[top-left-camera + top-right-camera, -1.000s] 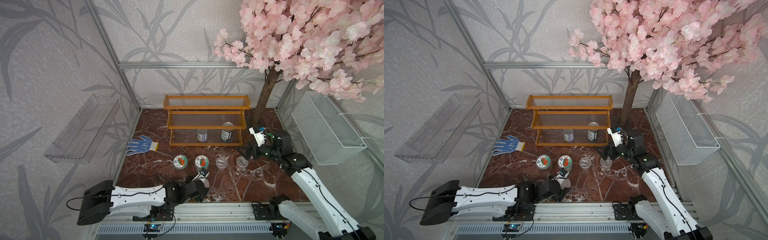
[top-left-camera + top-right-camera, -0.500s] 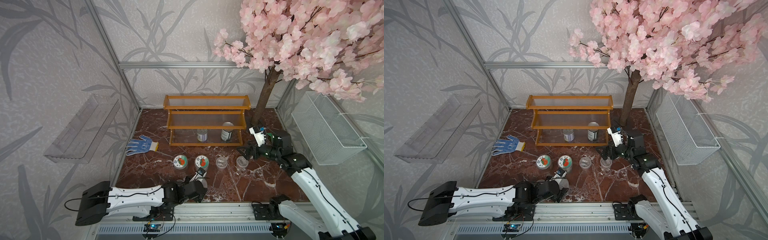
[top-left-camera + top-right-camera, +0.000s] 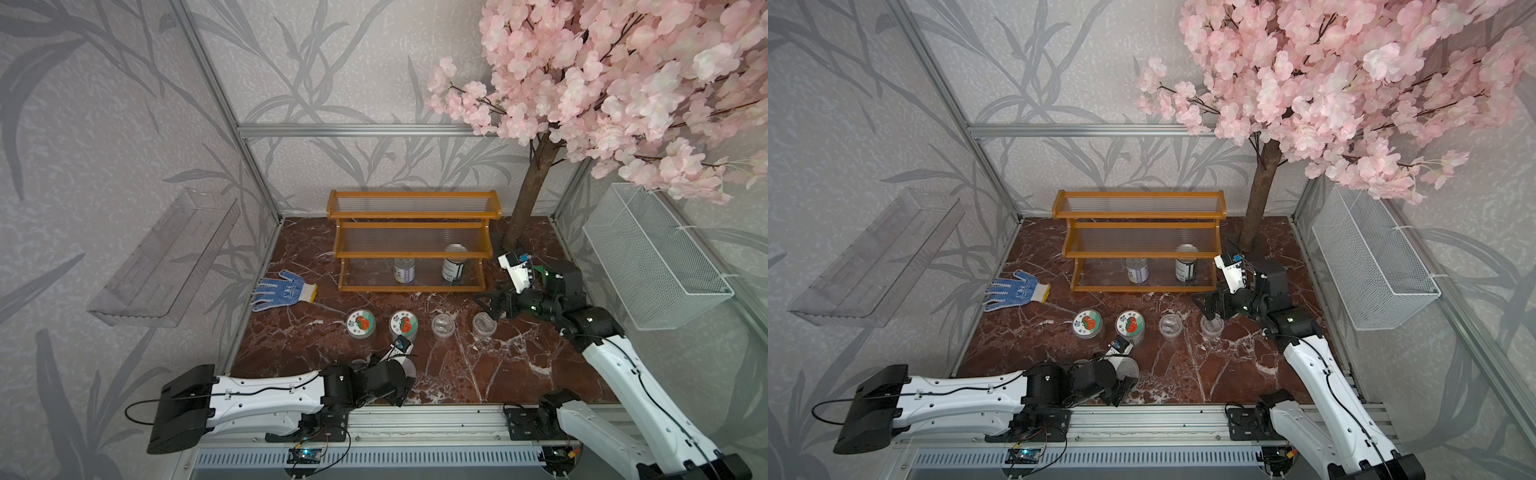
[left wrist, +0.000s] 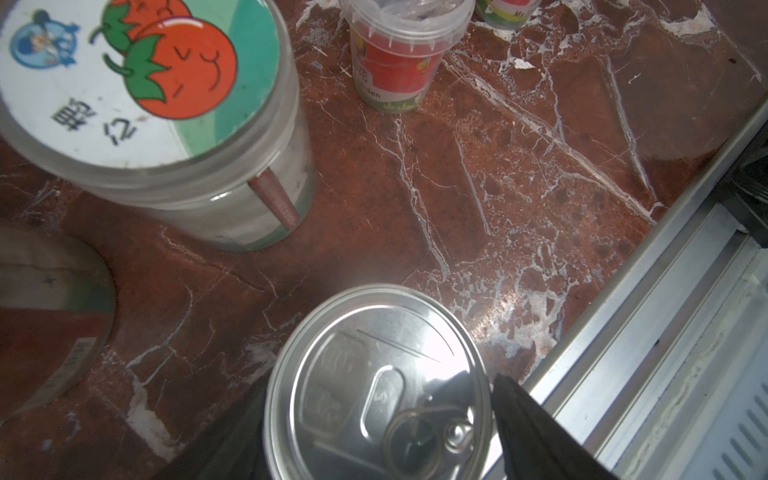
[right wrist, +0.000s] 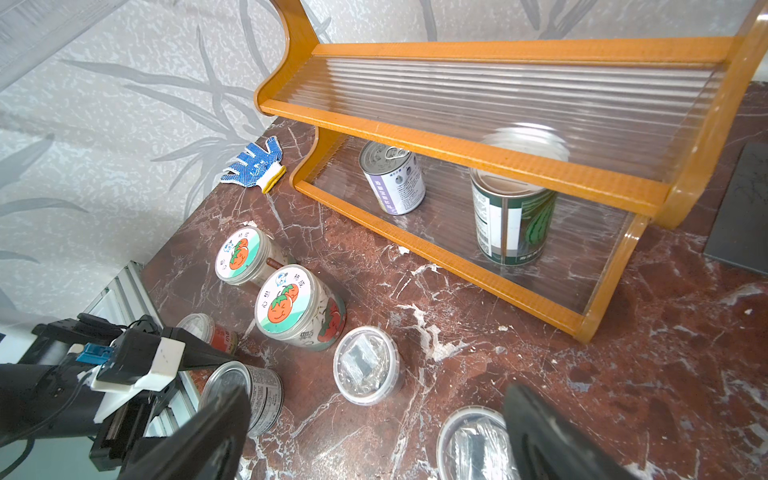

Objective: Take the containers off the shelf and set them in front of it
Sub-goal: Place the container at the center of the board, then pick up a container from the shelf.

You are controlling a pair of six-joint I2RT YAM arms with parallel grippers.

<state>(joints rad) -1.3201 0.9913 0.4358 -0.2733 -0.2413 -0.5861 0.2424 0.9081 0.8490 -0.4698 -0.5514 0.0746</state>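
**Two cans were seen on the shelf, six containers in front of it**

At the left of the marble tabletop (image 3: pixel 519 374), a blue-dotted work glove (image 3: pixel 284 291) was laid flat, near the shelf (image 3: pixel 411 216). On the shelf's lowest tier, a purple-labelled can (image 3: pixel 404 270) and, to its right, a green-labelled can (image 3: pixel 454 266) were stood upright.

In front of the shelf, a row was formed by the left tomato-lid jar (image 3: pixel 360 324), the right tomato-lid jar (image 3: pixel 403 325), the middle clear cup (image 3: pixel 443 325) and the rightmost clear cup (image 3: pixel 484 324). Nearer the front edge, a red-labelled cup (image 4: pixel 395 62) was stood. Beside it, a silver pull-tab can (image 5: pixel 245 390) was closely bracketed by the jaws of the left gripper (image 4: pixel 378 382); whether the can was squeezed could not be told.

At the right, the right gripper (image 3: pixel 487 306) was held spread wide over the rightmost clear cup, with nothing gripped.
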